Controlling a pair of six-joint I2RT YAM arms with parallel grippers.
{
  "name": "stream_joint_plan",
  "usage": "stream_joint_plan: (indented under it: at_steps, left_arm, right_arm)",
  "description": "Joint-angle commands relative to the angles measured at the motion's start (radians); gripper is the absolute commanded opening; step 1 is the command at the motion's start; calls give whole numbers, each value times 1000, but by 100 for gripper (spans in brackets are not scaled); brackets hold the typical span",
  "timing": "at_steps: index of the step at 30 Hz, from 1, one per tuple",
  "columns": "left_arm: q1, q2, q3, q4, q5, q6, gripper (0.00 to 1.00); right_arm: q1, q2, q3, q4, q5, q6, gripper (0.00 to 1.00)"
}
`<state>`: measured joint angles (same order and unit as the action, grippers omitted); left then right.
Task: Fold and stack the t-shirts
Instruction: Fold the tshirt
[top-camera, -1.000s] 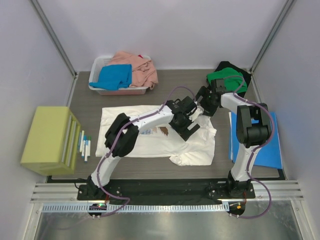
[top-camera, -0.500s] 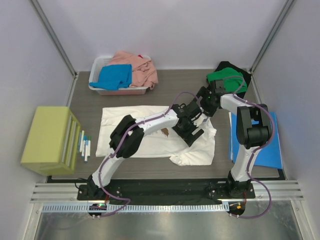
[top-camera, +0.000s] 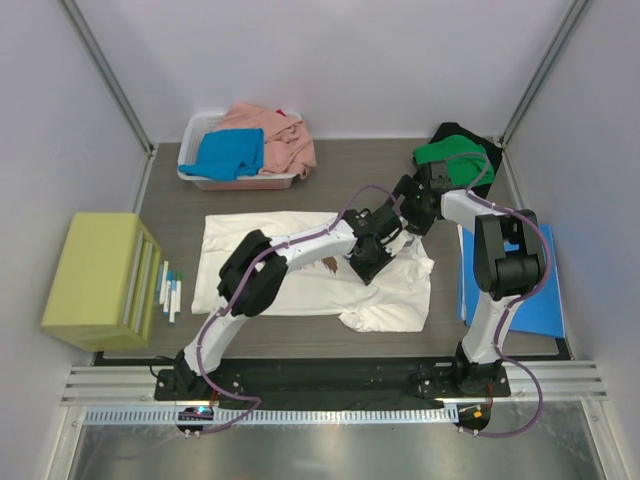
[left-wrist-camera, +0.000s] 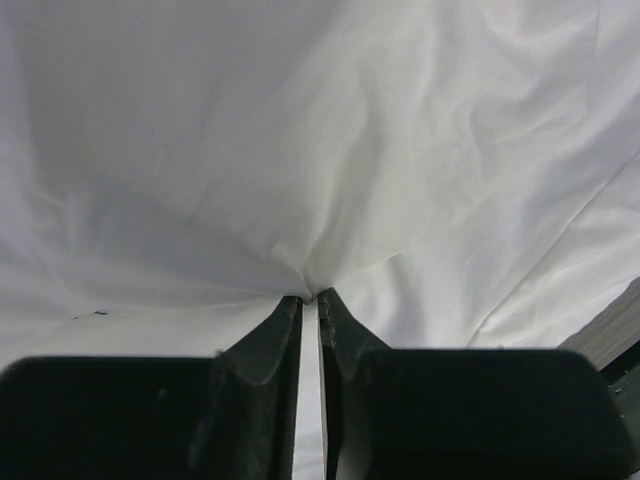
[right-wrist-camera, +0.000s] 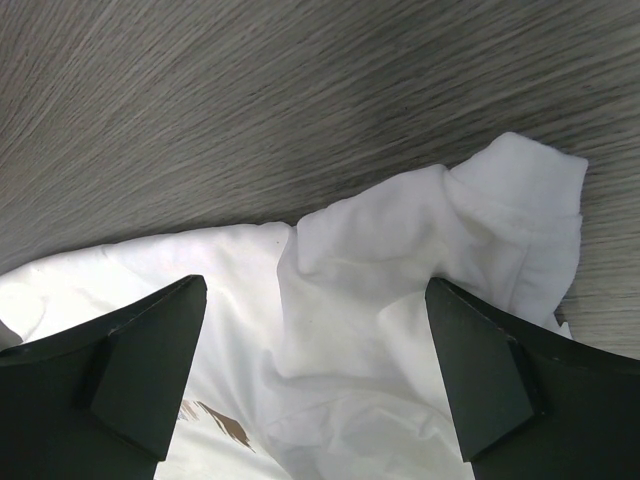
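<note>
1. Two arms reach over one table (top-camera: 175, 205) and meet at the same garment, so positions below are taken from the grippers.
2. White t-shirt (top-camera: 290, 285): spread out, print up, directly under both grippers. Most of it runs off to the left of the left gripper. The edge nearest the right gripper is rumpled and the sleeve bunched. Judgement: no fold made yet, cloth being pulled straight first.
3. Blue folder (top-camera: 535, 295): lies flat to the right of the right gripper, apart from the cloth.
4. Basket (top-camera: 196, 128): far beyond and left of the left gripper. It holds the salmon pink t-shirt (top-camera: 285, 140) and bright blue t-shirt (top-camera: 230, 153), loose and unfolded.
5. Green t-shirt (top-camera: 450, 160) on black t-shirt (top-camera: 455, 132): just beyond the right gripper. Cannot tell whether they are folded.
6. Left gripper (left-wrist-camera: 310, 297): fingers together, clamped on a small pinch of white cloth. Creases radiate from the tips, so the cloth is under tension. The low, tight hold suits dragging the cloth.
7. Right gripper (right-wrist-camera: 315, 285): jaws wide apart, nothing between them, hanging over the bunched sleeve just beside the left gripper. Probably spread to take that sleeve edge.
</note>
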<state>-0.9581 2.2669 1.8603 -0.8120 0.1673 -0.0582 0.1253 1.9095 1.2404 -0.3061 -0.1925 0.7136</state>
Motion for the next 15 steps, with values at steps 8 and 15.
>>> stream_joint_plan:
  at_steps: [8,15]
  left_arm:
    - [-2,-127,7,-42,-41,54,0]
    - [-2,-190,69,-113,-35,100,0]
  right_arm:
    - [5,17,-41,-87,51,-25,98]
    - [5,19,-36,-88,53,-26,98]
